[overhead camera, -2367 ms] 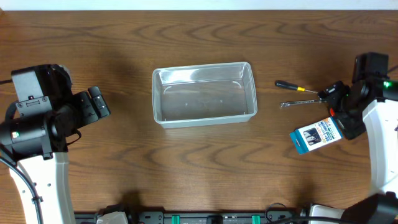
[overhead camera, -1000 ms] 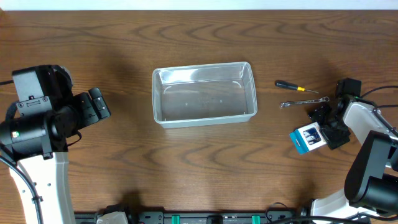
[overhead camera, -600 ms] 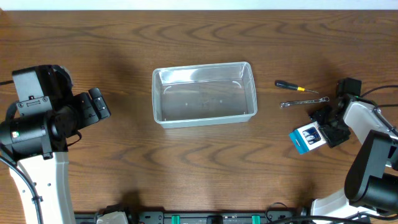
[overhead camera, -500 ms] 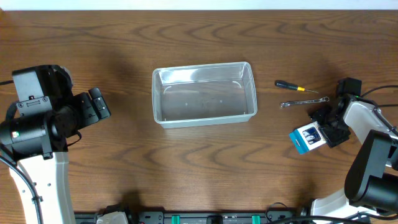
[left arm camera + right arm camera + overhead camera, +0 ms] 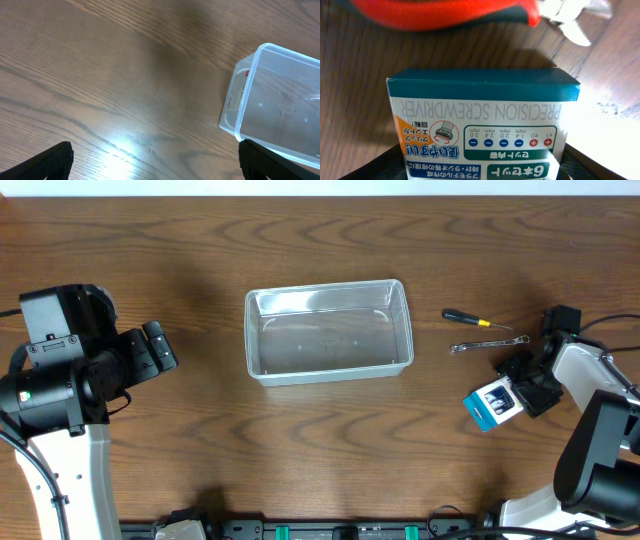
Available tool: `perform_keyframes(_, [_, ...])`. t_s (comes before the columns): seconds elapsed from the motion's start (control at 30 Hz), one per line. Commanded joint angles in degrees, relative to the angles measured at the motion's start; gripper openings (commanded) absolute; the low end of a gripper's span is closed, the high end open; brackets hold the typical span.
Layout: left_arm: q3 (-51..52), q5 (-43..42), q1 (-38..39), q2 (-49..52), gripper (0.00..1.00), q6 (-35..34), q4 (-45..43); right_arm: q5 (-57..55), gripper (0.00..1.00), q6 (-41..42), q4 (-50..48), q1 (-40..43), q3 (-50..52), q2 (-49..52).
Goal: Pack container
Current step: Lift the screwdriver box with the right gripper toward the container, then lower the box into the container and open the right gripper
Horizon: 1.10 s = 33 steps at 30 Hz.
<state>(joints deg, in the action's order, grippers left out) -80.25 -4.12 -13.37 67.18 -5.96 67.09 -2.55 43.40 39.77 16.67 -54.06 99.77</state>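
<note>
The container (image 5: 329,330), a clear shallow plastic bin, stands empty at the table's middle; its left end shows in the left wrist view (image 5: 270,100). My right gripper (image 5: 522,388) is at the far right, shut on a teal and white precision screwdriver box (image 5: 490,403). In the right wrist view the box (image 5: 480,115) sits between my fingers (image 5: 480,172). My left gripper (image 5: 160,348) is open and empty, well left of the container, with its fingers wide apart in the left wrist view (image 5: 160,162).
A small black and yellow screwdriver (image 5: 475,320) and a silver wrench (image 5: 488,343) lie right of the container. Red-handled pliers (image 5: 445,12) lie just beyond the box. The right arm's base stands at the front right.
The right arm came down over the box from further right. In the last half second the box shifted slightly left with the gripper. The left arm has not moved.
</note>
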Motion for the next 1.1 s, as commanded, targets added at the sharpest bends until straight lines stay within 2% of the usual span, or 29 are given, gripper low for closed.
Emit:
perform_keyframes(0.0, [-0.55, 0.04, 0.22, 0.20, 0.98, -0.11, 0.13, 5.07, 0.67, -5.77, 1.33, -1.64, -1.25, -2.29])
perform_keyframes(0.3, [-0.55, 0.04, 0.22, 0.20, 0.98, -0.11, 0.13, 4.13, 0.51, -15.15, 5.79, -10.08, -13.27, -14.56])
perform_keyframes(0.43, [-0.55, 0.04, 0.22, 0.20, 0.98, -0.13, 0.15, 7.08, 0.45, -24.02, 5.64, -15.67, -19.69, -17.07])
perform_keyframes(0.53, [-0.55, 0.04, 0.22, 0.20, 0.98, -0.13, 0.13, 12.17, 0.21, -35.52, 4.11, -21.59, -24.39, -17.16])
perform_keyframes(0.57, [-0.57, 0.04, 0.22, 0.20, 0.98, -0.11, 0.15, 13.86, 0.16, -40.26, 2.69, -23.91, -25.31, -17.16])
perform_keyframes(0.73, [-0.55, 0.04, 0.22, 0.15, 0.98, -0.11, 0.15, 14.78, 0.11, -53.05, -8.68, -33.73, -25.92, -16.81])
perform_keyframes(0.8, [-0.55, 0.02, 0.22, 0.15, 0.98, -0.13, 0.17, 14.78, 0.01, -56.41, -12.39, -36.59, -25.92, -16.26])
perform_keyframes(0.97, [-0.55, 0.02, 0.22, 0.11, 0.98, -0.13, 0.20, 14.80, 0.01, -66.55, -18.21, -42.77, -25.92, -12.33])
perform_keyframes(1.07, [-0.55, 0.02, 0.22, 0.11, 0.98, -0.13, 0.20, 14.82, 0.01, -69.46, -18.75, -45.22, -25.92, -8.00])
